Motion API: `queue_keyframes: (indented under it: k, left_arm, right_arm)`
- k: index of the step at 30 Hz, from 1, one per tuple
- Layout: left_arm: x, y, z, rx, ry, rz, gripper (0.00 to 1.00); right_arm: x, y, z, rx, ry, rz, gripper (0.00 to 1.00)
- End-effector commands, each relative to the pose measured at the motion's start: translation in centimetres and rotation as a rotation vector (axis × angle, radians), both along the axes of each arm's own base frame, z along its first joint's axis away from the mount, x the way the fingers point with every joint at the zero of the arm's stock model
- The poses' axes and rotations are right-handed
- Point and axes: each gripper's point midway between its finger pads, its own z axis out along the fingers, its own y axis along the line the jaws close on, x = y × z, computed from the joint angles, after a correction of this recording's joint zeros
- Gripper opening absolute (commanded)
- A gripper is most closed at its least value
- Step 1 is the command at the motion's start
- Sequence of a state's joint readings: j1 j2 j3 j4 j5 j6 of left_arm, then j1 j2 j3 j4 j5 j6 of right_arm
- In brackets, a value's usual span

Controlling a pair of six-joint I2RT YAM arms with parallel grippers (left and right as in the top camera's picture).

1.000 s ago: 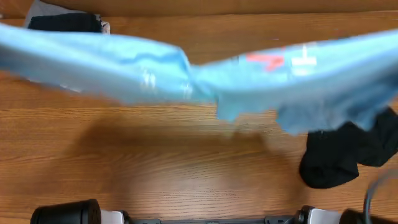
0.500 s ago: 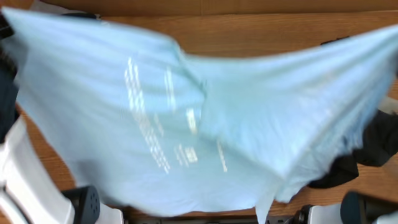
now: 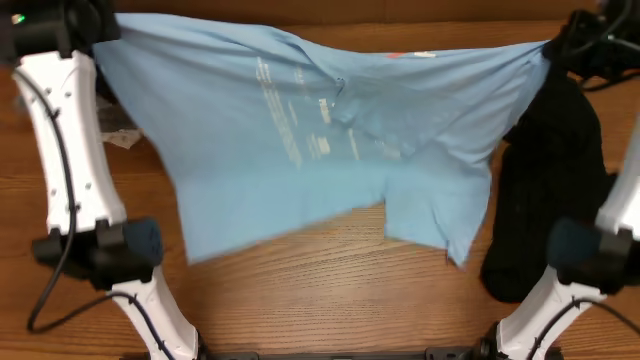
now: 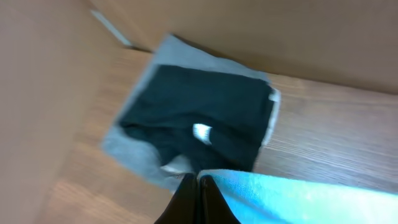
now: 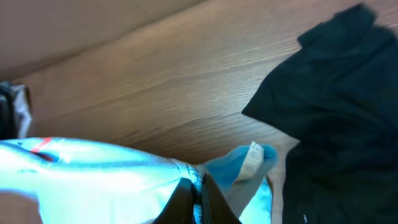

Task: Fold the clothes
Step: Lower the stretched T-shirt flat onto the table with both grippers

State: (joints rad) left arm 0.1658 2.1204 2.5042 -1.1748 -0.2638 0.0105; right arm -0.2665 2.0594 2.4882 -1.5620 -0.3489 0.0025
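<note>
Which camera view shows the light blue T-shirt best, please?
The overhead view: there the light blue T-shirt is stretched wide, nearly whole in frame. The wrist views show only part of it, stretching away from the left gripper and the right gripper.

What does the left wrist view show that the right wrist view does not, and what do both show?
Only left wrist: a folded black piece on grey cloth, clearly seen. Only right wrist: the loose black garment, a white label and red print. Both: the light blue T-shirt, gripped by the left pincer there and the right pincer here, and the wooden table.
</note>
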Motion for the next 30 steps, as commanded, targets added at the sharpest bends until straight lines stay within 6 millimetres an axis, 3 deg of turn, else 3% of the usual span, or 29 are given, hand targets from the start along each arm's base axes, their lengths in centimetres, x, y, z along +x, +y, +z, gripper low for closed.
queue_keyframes:
  k: [1,5,10,14,21,22,23,24,26,30]
  left_arm:
    - [2.7,-2.0,-5.0,-0.071,0.066,-0.075,0.04]
    - [5.2,-3.5,-10.4,-0.081,0.136,-0.104,0.04]
    - [7.3,-5.4,-14.4,-0.081,0.167,-0.140,0.04]
    - [8.9,-6.5,-15.2,-0.072,0.131,-0.158,0.04]
    - [11.2,-6.8,-13.3,-0.100,-0.011,-0.118,0.04]
    - [11.4,-6.8,-13.2,-0.109,-0.024,-0.109,0.04]
    - [11.5,-6.8,-13.1,-0.116,-0.036,-0.100,0.04]
    - [11.6,-6.8,-13.0,-0.120,-0.043,-0.096,0.04]
    - [11.7,-6.9,-12.9,-0.120,-0.046,-0.098,0.04]
    - [11.5,-7.1,-13.1,-0.121,-0.034,-0.100,0.04]
  right_arm:
    - [2.1,-0.4,-4.0,0.021,0.050,0.014,0.04]
    - [5.7,-0.6,-8.8,0.024,0.063,0.027,0.04]
    - [9.7,0.1,-13.5,0.017,0.038,0.058,0.04]
    - [12.5,0.8,-15.3,0.006,-0.012,0.059,0.04]
    - [15.7,0.4,-14.4,-0.014,-0.137,0.020,0.06]
    - [15.8,0.4,-14.2,-0.013,-0.145,0.022,0.19]
    - [15.8,0.5,-13.9,-0.010,-0.150,0.024,0.44]
    - [15.6,0.7,-13.7,0.000,-0.147,0.030,0.62]
    - [15.1,1.4,-13.0,0.033,-0.140,0.051,0.70]
    - [13.2,4.4,-11.8,0.056,-0.094,0.116,0.73]
